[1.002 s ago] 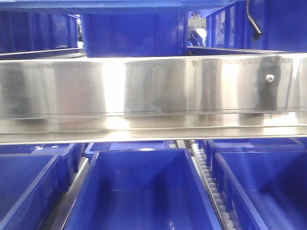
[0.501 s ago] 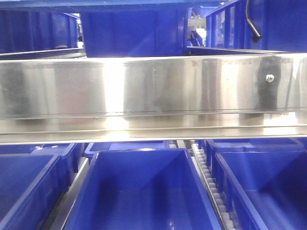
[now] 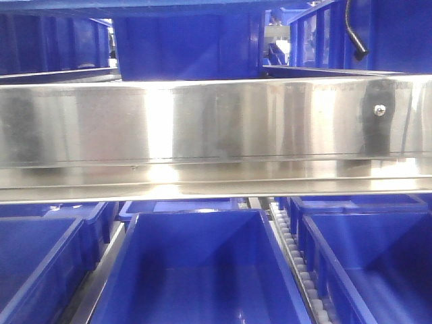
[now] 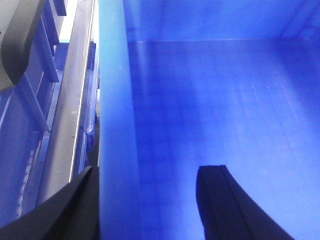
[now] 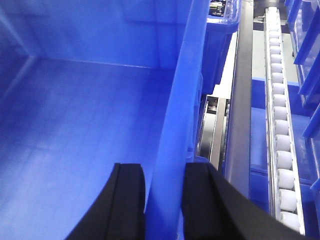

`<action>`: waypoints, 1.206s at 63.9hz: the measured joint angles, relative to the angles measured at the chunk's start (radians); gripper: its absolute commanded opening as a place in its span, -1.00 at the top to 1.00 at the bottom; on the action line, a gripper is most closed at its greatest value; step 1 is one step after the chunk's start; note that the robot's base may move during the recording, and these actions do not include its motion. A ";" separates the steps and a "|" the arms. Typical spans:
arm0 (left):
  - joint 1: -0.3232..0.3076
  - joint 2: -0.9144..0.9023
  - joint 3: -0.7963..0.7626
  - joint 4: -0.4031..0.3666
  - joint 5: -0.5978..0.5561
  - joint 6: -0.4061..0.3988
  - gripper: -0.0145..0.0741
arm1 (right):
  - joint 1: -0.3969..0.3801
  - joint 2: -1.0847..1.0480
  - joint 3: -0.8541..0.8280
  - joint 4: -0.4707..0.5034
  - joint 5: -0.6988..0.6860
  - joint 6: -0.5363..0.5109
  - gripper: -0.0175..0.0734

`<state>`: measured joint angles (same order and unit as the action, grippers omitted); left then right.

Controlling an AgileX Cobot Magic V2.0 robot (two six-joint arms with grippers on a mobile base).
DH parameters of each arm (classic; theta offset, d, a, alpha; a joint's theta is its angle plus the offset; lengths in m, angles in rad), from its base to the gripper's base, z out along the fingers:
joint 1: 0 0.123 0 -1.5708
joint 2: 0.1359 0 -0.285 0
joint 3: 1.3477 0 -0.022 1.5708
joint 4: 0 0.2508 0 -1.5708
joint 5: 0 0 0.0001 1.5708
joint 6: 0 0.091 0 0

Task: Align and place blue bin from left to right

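Your jaws straddle the side walls of the blue bin (image 5: pixel 75 110), each running 6-to-12: right gripper (image 5: pixel 162 167) clamped on its wall, left gripper (image 4: pixel 150 170) apart, wall at its 9 o'clock finger

Front camera sits close, facing a steel shelf rail (image 3: pixel 216 121) head-on, with bins (image 3: pixel 196 270) above and below; the two wrist cameras look steeply down, very near, along opposite walls of one blue bin (image 4: pixel 225 100), sharing its floor.
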<state>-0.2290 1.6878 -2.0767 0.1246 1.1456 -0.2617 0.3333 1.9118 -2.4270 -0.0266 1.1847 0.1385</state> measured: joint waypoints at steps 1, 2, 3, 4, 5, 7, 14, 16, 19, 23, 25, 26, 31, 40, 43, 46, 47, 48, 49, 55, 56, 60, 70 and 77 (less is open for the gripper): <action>0.000 0.000 0.000 0.000 0.000 0.000 0.71 | 0.000 0.000 0.000 0.000 0.000 0.000 0.79; 0.000 0.000 0.000 0.000 0.000 0.000 0.71 | 0.000 0.000 0.000 0.000 0.000 0.000 0.79; 0.000 0.000 0.000 0.000 0.000 0.000 0.71 | 0.000 0.000 0.000 0.000 0.000 0.000 0.79; 0.000 0.000 0.000 0.000 0.000 0.000 0.71 | 0.000 0.000 0.000 0.000 0.000 0.000 0.79; 0.000 0.000 0.000 0.000 0.000 0.000 0.71 | 0.000 0.000 0.000 0.000 -0.002 0.000 0.79; 0.000 0.000 0.000 0.000 0.000 0.000 0.71 | 0.000 0.000 0.000 0.000 -0.002 0.000 0.79; 0.000 0.000 0.000 0.000 0.000 0.000 0.71 | 0.000 0.000 0.000 0.000 -0.002 0.000 0.79; 0.000 0.002 0.000 0.000 0.000 0.000 0.71 | 0.000 0.000 0.000 0.000 -0.002 0.000 0.79; 0.000 0.002 0.000 0.000 0.000 0.000 0.71 | 0.000 0.000 0.000 0.000 -0.002 0.000 0.79; 0.000 0.002 0.000 0.000 0.000 0.000 0.71 | 0.000 0.000 0.000 0.000 -0.002 0.000 0.79; 0.000 0.002 0.000 0.000 0.000 0.000 0.71 | 0.000 0.000 0.000 0.000 -0.002 0.000 0.79; 0.000 0.004 0.000 0.000 0.000 0.000 0.71 | 0.000 0.000 0.000 0.000 -0.002 0.000 0.79; 0.000 0.004 0.000 0.000 0.000 0.000 0.71 | 0.000 0.000 0.000 -0.002 -0.002 -0.002 0.79; 0.000 0.004 0.000 0.000 0.000 0.000 0.71 | 0.000 0.000 0.002 -0.002 -0.002 -0.004 0.79; 0.000 0.004 0.000 0.000 0.000 0.000 0.71 | 0.000 0.000 0.002 -0.002 -0.002 -0.004 0.79; 0.000 0.004 0.000 0.000 0.000 0.000 0.71 | 0.000 0.000 0.002 -0.002 -0.002 -0.006 0.79; 0.000 0.004 0.000 0.000 0.000 0.000 0.71 | 0.000 0.000 0.002 -0.002 -0.002 -0.006 0.79; 0.000 0.004 0.000 0.001 0.000 0.000 0.71 | 0.000 0.000 0.002 -0.002 -0.002 -0.006 0.79; 0.000 0.004 0.000 0.001 0.000 0.000 0.71 | 0.000 0.000 0.002 -0.002 -0.002 -0.006 0.79; 0.000 0.004 0.000 0.001 0.000 0.000 0.71 | 0.000 0.000 0.002 -0.002 -0.002 -0.006 0.79; 0.000 0.004 0.000 0.002 0.000 0.000 0.71 | 0.000 0.000 0.002 -0.002 -0.002 -0.006 0.79; 0.000 0.004 0.000 0.002 0.000 0.000 0.71 | 0.000 0.000 0.002 -0.002 -0.002 -0.006 0.79; 0.000 0.004 0.000 0.007 0.000 0.000 0.71 | 0.000 0.001 0.002 -0.002 -0.004 -0.006 0.79; 0.000 0.004 0.000 0.007 0.000 0.000 0.71 | 0.000 0.002 0.002 -0.002 -0.004 -0.007 0.79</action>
<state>-0.2290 1.6917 -2.0767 0.1311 1.1456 -0.2617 0.3330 1.9143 -2.4250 -0.0284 1.1811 0.1312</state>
